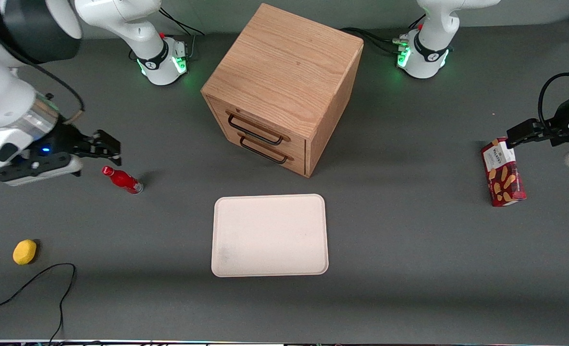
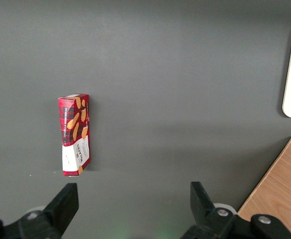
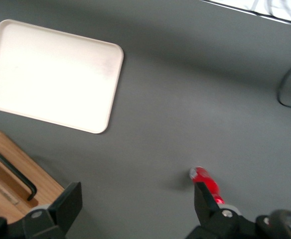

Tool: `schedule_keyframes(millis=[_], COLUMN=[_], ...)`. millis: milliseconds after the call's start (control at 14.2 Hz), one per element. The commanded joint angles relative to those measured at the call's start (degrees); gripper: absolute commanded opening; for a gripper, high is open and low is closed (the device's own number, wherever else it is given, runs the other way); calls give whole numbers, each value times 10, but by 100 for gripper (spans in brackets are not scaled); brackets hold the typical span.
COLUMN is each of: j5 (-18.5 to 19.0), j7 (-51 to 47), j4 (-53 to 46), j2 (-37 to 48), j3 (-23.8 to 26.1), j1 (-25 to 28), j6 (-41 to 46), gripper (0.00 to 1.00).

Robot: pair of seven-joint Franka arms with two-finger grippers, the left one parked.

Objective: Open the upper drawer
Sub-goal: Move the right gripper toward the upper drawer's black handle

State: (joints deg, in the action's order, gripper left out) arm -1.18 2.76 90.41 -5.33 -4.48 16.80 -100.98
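We see the tool (image 1: 103, 145) hanging above the tabletop (image 1: 409, 269) with its fingers spread apart and nothing between them — a small red bottle (image 1: 122, 179) stands just beside it, nearer the front camera. The upper drawer (image 1: 259, 129) sits shut in the oak cabinet (image 1: 284, 72), well apart from the tool toward the parked arm's end, directly above the lower drawer (image 1: 267, 152). A pale tray (image 1: 269, 235) lies in front of the cabinet.

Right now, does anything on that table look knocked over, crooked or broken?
Only small things. The red bottle stands upright just under the open gripper. The wooden cabinet sits turned at an angle to the tray. Its upper drawer is shut. Nothing looks spilled or damaged.
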Motion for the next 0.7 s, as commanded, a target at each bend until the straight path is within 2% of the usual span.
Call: schedule_keyframes(millis=[0,282,634], j5=[5,4,2], j7=[-6,38,43], j4=[-29,-43,-43], j2=[-25,-44,-57], j3=[-6,-5,-6], j1=[50,110,179], j6=[1,3,9], gripper=[100,100,100])
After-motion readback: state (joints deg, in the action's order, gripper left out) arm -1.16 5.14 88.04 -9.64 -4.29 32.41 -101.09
